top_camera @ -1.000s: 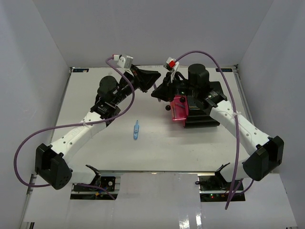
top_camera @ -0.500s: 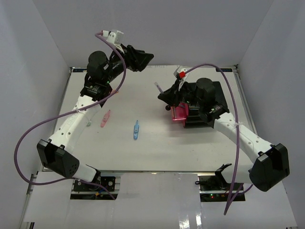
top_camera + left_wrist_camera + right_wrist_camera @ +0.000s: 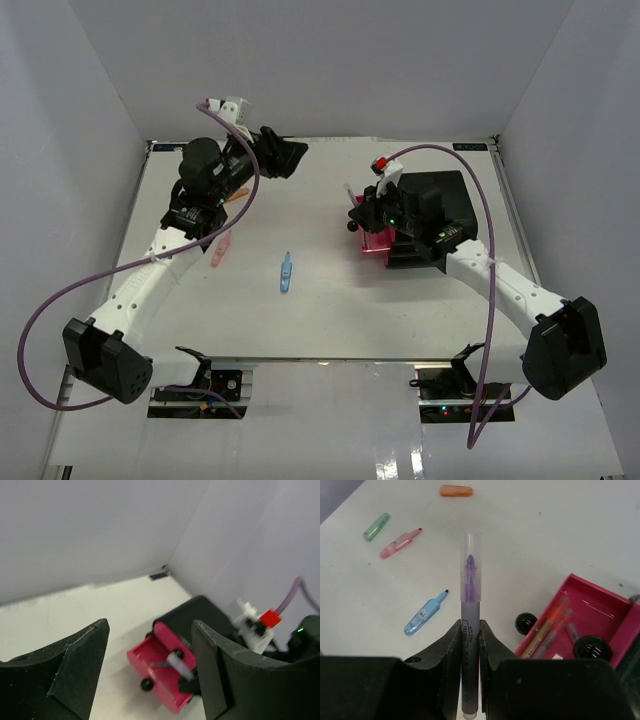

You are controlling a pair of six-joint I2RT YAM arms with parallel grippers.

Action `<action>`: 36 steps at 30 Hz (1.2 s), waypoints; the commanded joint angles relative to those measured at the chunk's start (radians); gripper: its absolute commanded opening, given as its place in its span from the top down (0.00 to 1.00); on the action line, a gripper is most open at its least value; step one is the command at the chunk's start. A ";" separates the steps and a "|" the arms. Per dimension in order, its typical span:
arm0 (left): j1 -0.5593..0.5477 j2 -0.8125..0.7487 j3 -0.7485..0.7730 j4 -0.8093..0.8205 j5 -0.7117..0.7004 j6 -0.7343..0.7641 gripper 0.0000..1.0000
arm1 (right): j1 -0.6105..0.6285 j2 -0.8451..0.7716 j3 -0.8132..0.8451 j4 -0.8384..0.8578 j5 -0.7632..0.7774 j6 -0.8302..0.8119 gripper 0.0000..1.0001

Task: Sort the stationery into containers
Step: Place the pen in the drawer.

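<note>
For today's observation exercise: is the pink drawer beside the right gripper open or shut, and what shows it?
Open. The pink drawer juts out of the black cabinet, with pens lying in its exposed inside.

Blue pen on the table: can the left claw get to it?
Probably yes. The blue pen lies in the open with nothing over it, and the left claw is open and empty.

pens (image 3: 547,627) in drawer (image 3: 602,612), cabinet (image 3: 447,193) right, loose markers (image 3: 286,272) left

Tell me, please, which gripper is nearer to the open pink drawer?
Right. The right gripper, holding a purple pen, hovers beside the drawer; the open left gripper is far off across the table.
</note>
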 commanded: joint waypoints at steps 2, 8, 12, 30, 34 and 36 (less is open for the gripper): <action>0.022 -0.065 -0.155 -0.151 -0.128 0.053 0.20 | -0.002 0.027 0.016 -0.048 0.221 0.061 0.92; 0.045 -0.157 -0.360 -0.212 -0.279 0.138 0.04 | -0.001 0.103 0.055 -0.100 0.345 0.116 0.84; 0.053 -0.195 -0.461 -0.194 -0.326 0.163 0.02 | -0.001 0.137 0.072 -0.117 0.375 0.129 0.74; 0.054 -0.205 -0.529 -0.139 -0.106 0.211 0.02 | -0.002 -0.011 0.131 -0.106 0.266 0.057 0.38; 0.054 -0.195 -0.529 -0.134 0.026 0.231 0.02 | -0.020 -0.093 0.152 -0.108 0.321 0.015 0.19; 0.054 -0.176 -0.521 -0.130 0.089 0.234 0.02 | -0.054 -0.125 0.157 -0.118 0.339 0.009 0.12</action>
